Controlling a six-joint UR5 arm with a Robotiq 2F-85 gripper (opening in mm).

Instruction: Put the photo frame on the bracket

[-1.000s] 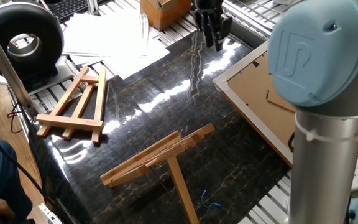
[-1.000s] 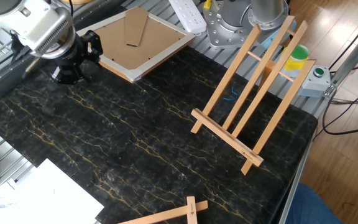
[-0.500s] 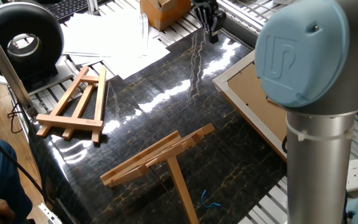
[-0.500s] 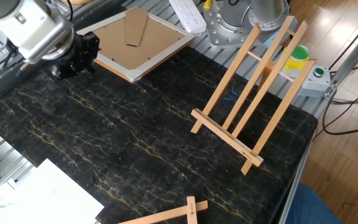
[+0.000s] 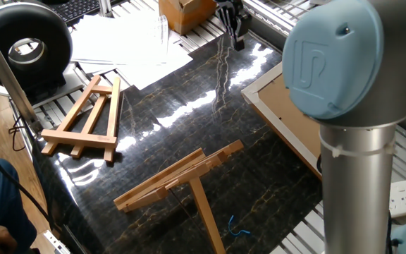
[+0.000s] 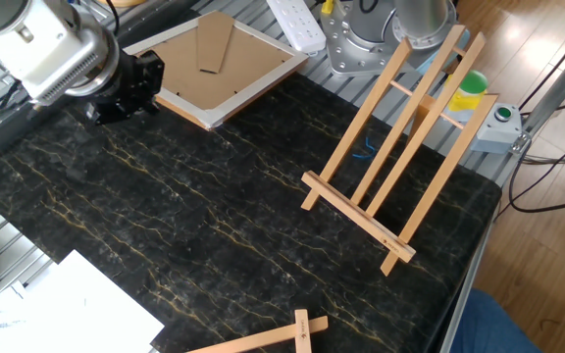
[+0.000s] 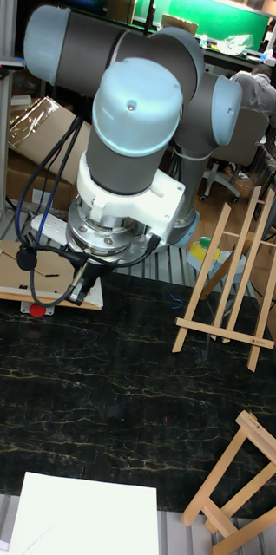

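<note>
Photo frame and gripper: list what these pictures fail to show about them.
- Photo frame: in one fixed view the arm's grey column covers its near part; in the tall fixed view much of its back shows beside the wrist. It lies back-up, so its front is unseen.
- Gripper: a dark mass in the other fixed view, small at the top edge in one fixed view; whether the jaws are open or shut cannot be told.
- Bracket: its rear leg is hidden behind the slats there.
</note>
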